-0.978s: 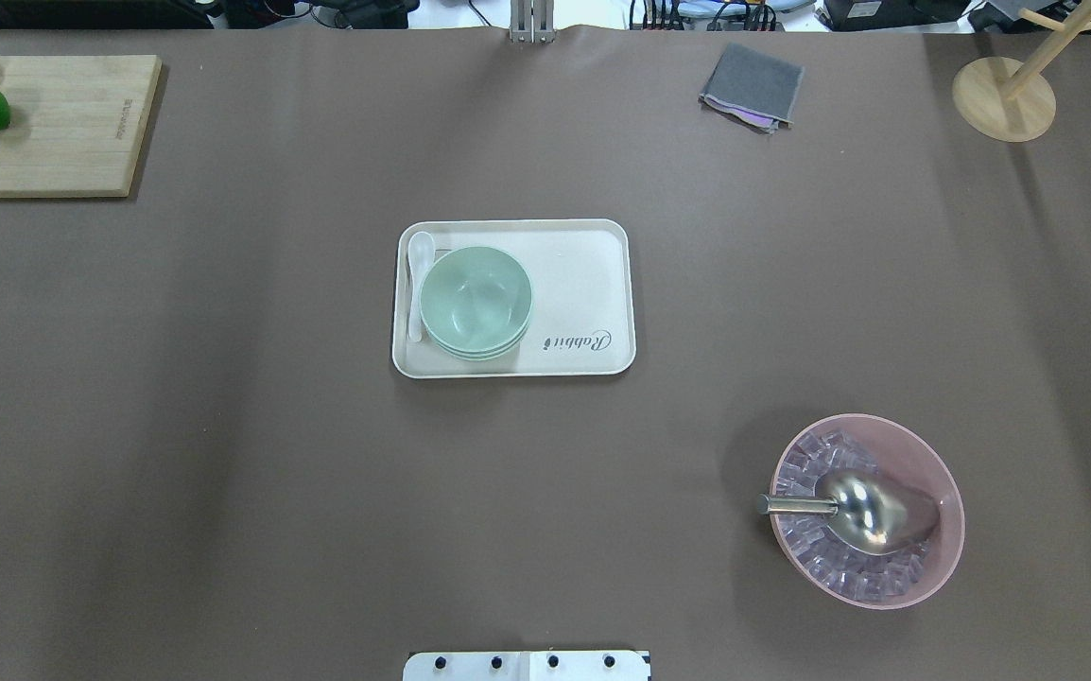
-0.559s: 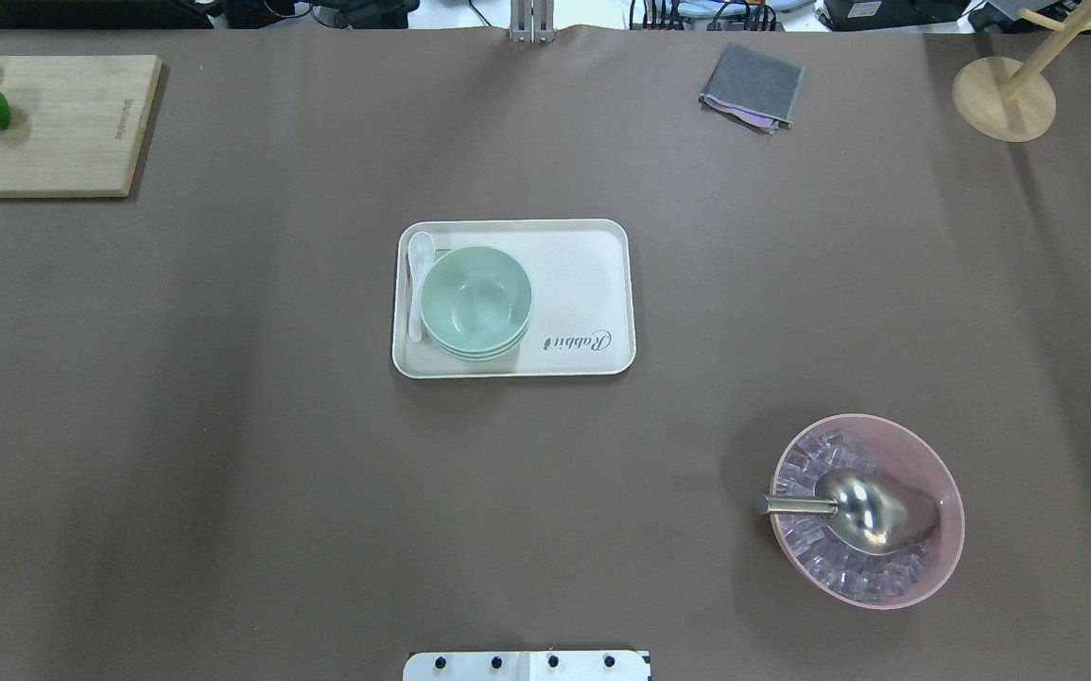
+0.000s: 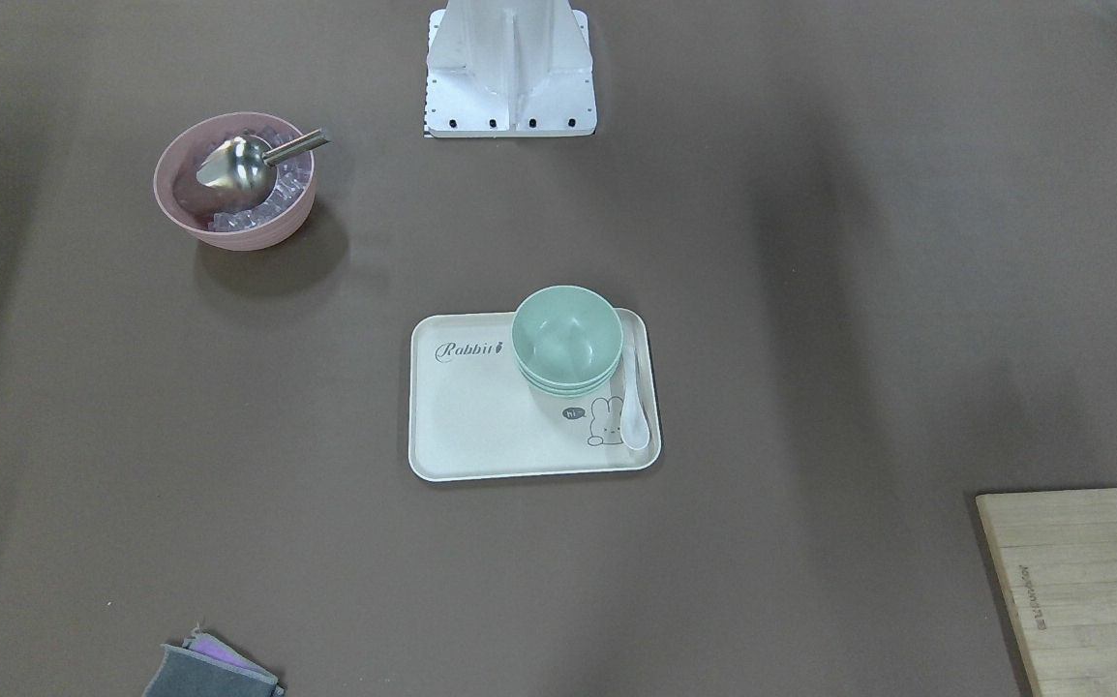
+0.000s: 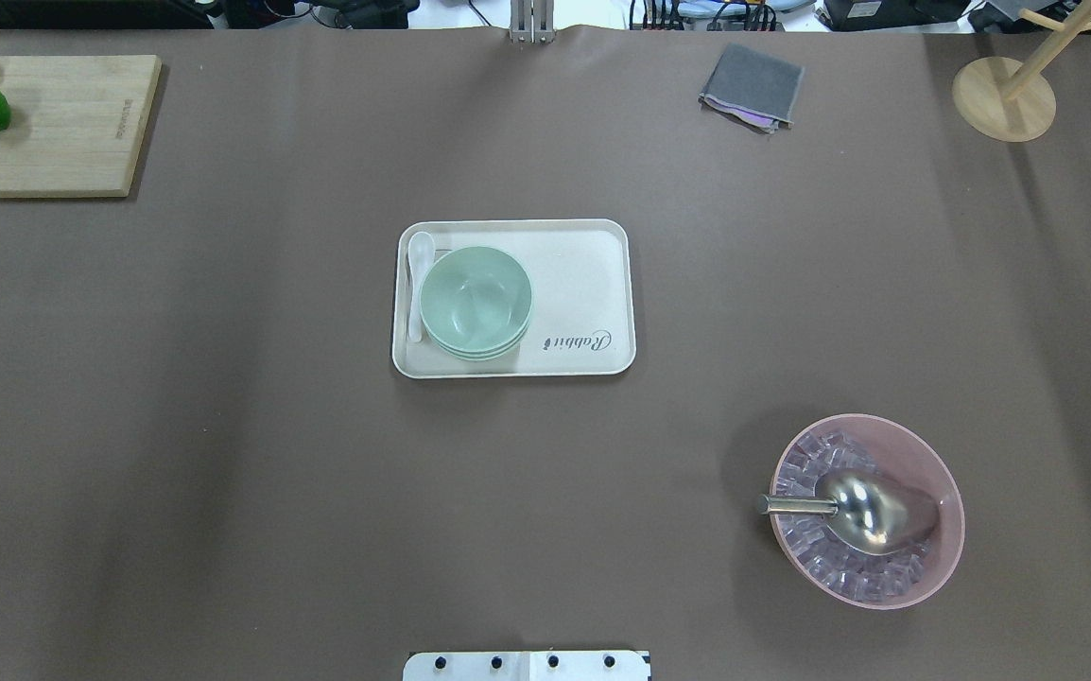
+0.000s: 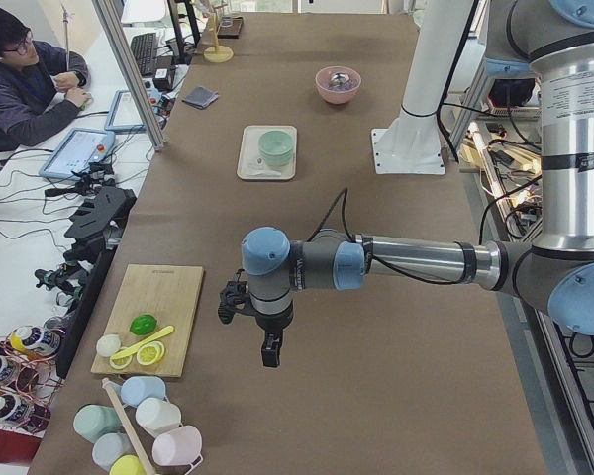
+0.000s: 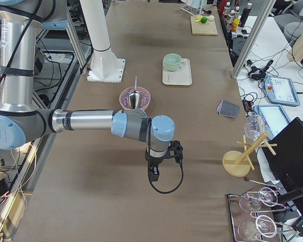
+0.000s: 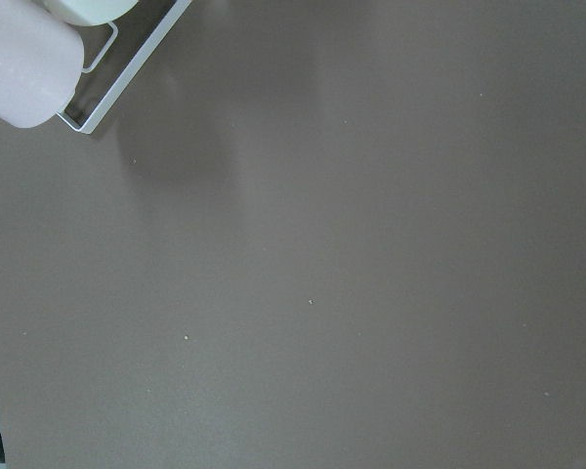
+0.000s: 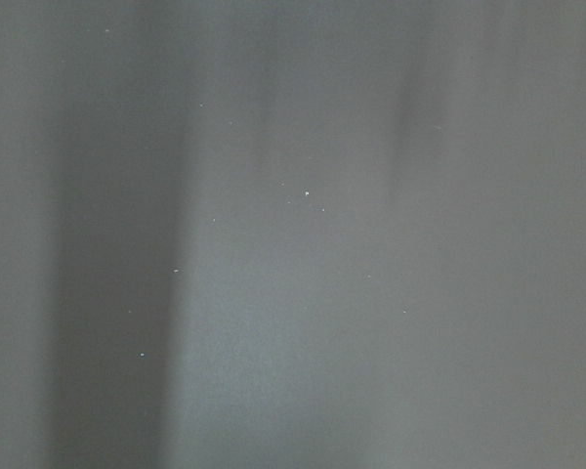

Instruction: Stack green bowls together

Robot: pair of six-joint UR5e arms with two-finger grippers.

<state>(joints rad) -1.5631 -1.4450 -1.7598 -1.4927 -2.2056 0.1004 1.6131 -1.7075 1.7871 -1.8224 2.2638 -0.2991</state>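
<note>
While green bowls (image 4: 476, 301) sit nested at desk (image 4: 224, 454) centre, left tool (image 5: 269, 348) and right tool (image 6: 154, 174) hang well apart toward opposite ends; you can't tell whether either is spread.

Cream tray (image 3: 481, 426) at mid-desk: the script word "Rabbit" stands in dark grey on its floor, in the corner nearest the robot's right. The word reads upright in the front-facing view and upside down in the overhead view, on the same tray (image 4: 583, 274). A small grey speech bubble (image 3: 573, 414) on the tray floor carries "hi", just beside a line-drawn rabbit (image 3: 602, 422). Wooden board (image 3: 1081, 581): one short line of burnt-in lettering runs along its edge, also seen from overhead (image 4: 54, 123), too small to read in either view. Elsewhere, no legible text.
</note>
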